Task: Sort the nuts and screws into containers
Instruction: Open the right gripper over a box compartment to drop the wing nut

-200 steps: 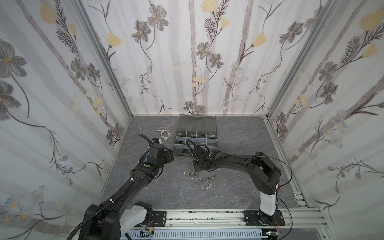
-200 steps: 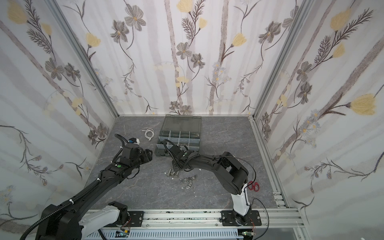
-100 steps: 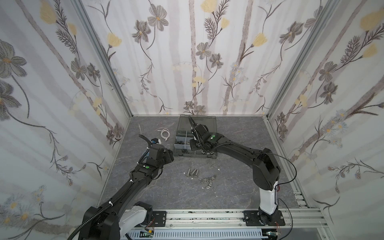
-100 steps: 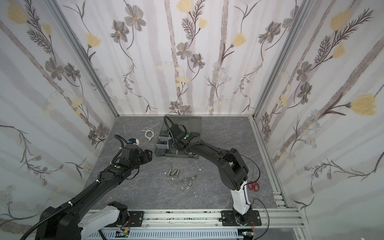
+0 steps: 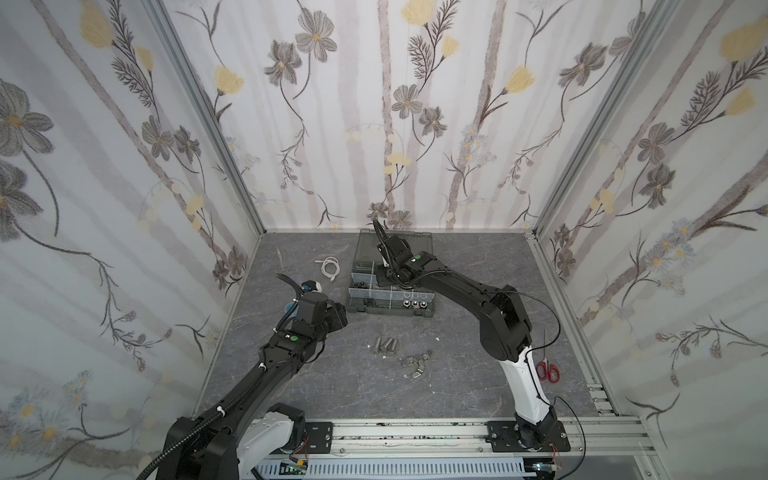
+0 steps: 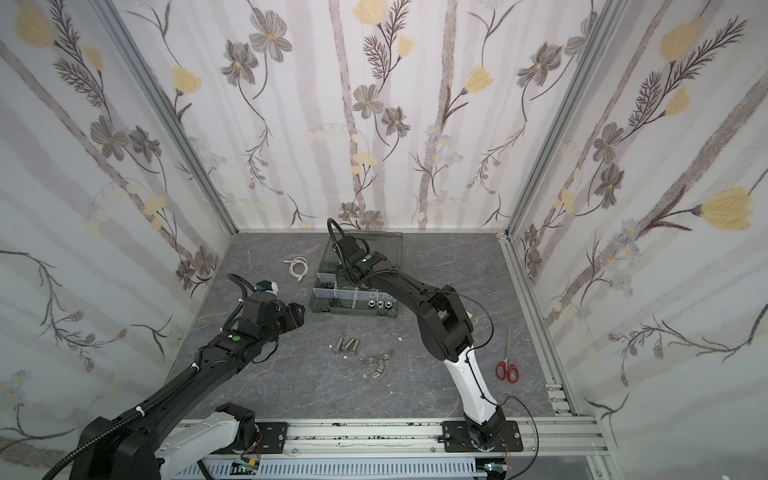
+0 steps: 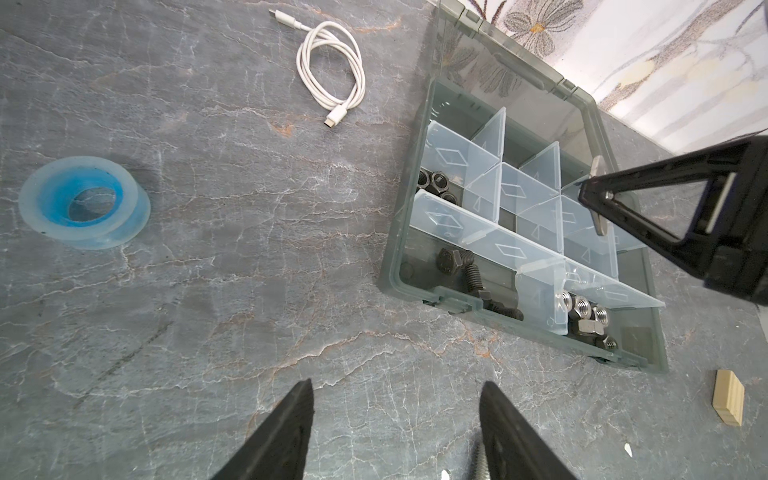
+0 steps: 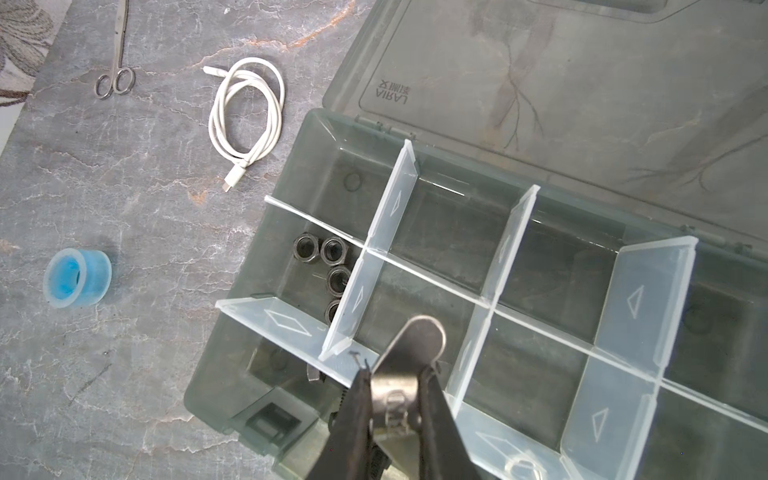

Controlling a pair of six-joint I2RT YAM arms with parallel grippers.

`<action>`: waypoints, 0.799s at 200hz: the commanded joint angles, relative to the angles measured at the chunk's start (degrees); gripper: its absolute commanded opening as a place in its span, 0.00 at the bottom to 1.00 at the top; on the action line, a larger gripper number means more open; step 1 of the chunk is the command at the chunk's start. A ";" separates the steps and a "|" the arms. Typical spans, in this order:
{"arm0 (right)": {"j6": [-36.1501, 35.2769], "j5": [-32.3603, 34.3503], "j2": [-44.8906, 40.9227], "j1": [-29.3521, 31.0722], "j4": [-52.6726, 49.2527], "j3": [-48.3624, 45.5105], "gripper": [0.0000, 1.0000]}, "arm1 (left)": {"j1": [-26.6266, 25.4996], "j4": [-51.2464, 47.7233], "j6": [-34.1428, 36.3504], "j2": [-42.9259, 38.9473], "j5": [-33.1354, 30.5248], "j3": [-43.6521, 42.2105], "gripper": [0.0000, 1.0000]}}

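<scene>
My right gripper [image 8: 395, 374] is shut on a silver wing nut [image 8: 411, 353] and hangs over the containers of the dark grey organizer case [image 8: 286, 187], above a middle compartment. The left wrist view also shows this nut [image 7: 599, 224] in the grip. Black nuts [image 8: 328, 266] fill one compartment, black screws [image 7: 469, 274] and silver nuts [image 7: 582, 309] others. On the table in front of the case lie silver screws [image 5: 384, 345] and wing nuts [image 5: 415, 361]. My left gripper [image 7: 397, 384] is open and empty, left of the case.
The case lid [image 8: 582, 83] lies open flat behind the compartments. A blue tape roll [image 7: 83, 208], a white cable [image 7: 332, 70] and small metal scissors [image 8: 114, 79] sit to the case's left. Red scissors [image 5: 547, 370] lie at the right edge, a wooden block [image 7: 727, 397] near the case.
My right gripper has risen from the loose pile on the table and swung back over the case with the wing nut. The left arm has hardly moved.
</scene>
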 commanded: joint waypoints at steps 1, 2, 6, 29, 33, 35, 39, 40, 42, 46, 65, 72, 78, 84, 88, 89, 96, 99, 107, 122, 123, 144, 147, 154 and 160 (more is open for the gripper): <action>0.17 -0.89 0.88 -0.07 0.66 0.74 0.20 | 0.12 1.68 -0.57 -0.12 0.35 -0.21 0.66; 0.19 -0.86 0.96 -0.08 0.66 0.74 0.21 | 0.08 1.72 -0.60 -0.12 0.40 -0.26 0.66; 0.25 -0.91 1.10 -0.04 0.66 0.77 0.21 | 0.10 1.77 -0.67 -0.12 0.36 -0.30 0.66; 0.80 -1.60 1.48 -0.42 0.90 0.74 0.26 | 0.10 1.84 -0.67 -0.12 0.71 -0.48 0.66; 0.82 -1.84 1.55 -0.48 0.99 0.78 0.26 | 0.12 1.86 -0.71 -0.23 0.68 -0.48 0.66; 0.82 -1.89 1.56 -0.52 1.01 0.74 0.27 | 0.08 1.86 -0.72 -0.21 0.66 -0.48 0.66; 0.86 -2.08 1.57 -0.52 1.10 0.74 0.27 | 0.10 1.86 -0.72 -0.20 0.70 -0.48 0.66; 0.89 -2.11 1.57 -0.53 1.19 0.74 0.28 | 0.12 1.86 -0.72 -0.20 0.66 -0.48 0.66; 0.97 -2.18 1.57 -0.48 1.19 0.78 0.28 | 0.13 1.86 -0.72 -0.20 0.70 -0.48 0.66; 1.00 -2.23 1.45 -0.50 1.19 0.81 0.29 | 0.11 1.86 -0.66 -0.27 0.64 -0.50 0.66; 1.05 -2.40 1.31 -0.60 1.28 0.82 0.32 | 0.13 1.92 -0.78 -0.29 0.76 -0.49 0.66; 1.08 -2.40 1.14 -0.61 1.21 0.82 0.32 | 0.12 1.94 -0.80 -0.38 0.72 -0.48 0.66; 1.09 -2.40 1.08 -0.61 1.19 0.80 0.33 | 0.08 1.94 -0.81 -0.38 0.80 -0.48 0.66; 1.09 -2.49 0.96 -0.58 1.12 0.84 0.33 | 0.13 1.94 -0.89 -0.46 0.79 -0.48 0.66; 1.09 -2.55 0.88 -0.55 1.10 0.82 0.33 | 0.12 1.94 -0.84 -0.47 0.75 -0.53 0.66; 1.09 -2.57 0.87 -0.59 1.10 0.82 0.33 | 0.13 1.94 -0.82 -0.47 0.77 -0.50 0.66; 1.09 -2.70 0.82 -0.57 1.02 0.82 0.33 | 0.08 1.94 -0.86 -0.55 0.82 -0.52 0.66; 1.09 -2.79 0.78 -0.57 0.97 0.82 0.33 | 0.12 1.94 -0.87 -0.55 0.87 -0.48 0.66; 1.09 -2.84 0.73 -0.62 0.86 0.75 0.33 | 0.12 1.94 -0.97 -0.55 0.95 -0.40 0.66; 1.13 -3.08 0.75 -0.62 0.71 0.65 0.34 | 0.13 1.94 -0.98 -0.64 1.01 -0.47 0.66; 1.11 -3.09 0.72 -0.57 0.69 0.65 0.34 | 0.13 1.94 -0.98 -0.64 1.03 -0.38 0.66; 1.26 -3.62 0.47 -0.62 0.56 0.40 0.34 | 0.10 1.99 -0.98 -0.65 1.30 -0.19 0.67; 1.34 -3.63 0.44 -0.62 0.56 0.38 0.34 | 0.12 2.02 -0.98 -0.64 1.32 -0.15 0.67; 1.31 -3.72 0.30 -0.60 0.55 0.38 0.34 | 0.12 2.03 -0.85 -0.56 1.45 -0.04 0.67; 1.35 -3.73 0.18 -0.59 0.57 0.28 0.34 | 0.13 2.09 -0.68 -0.47 1.70 0.02 0.67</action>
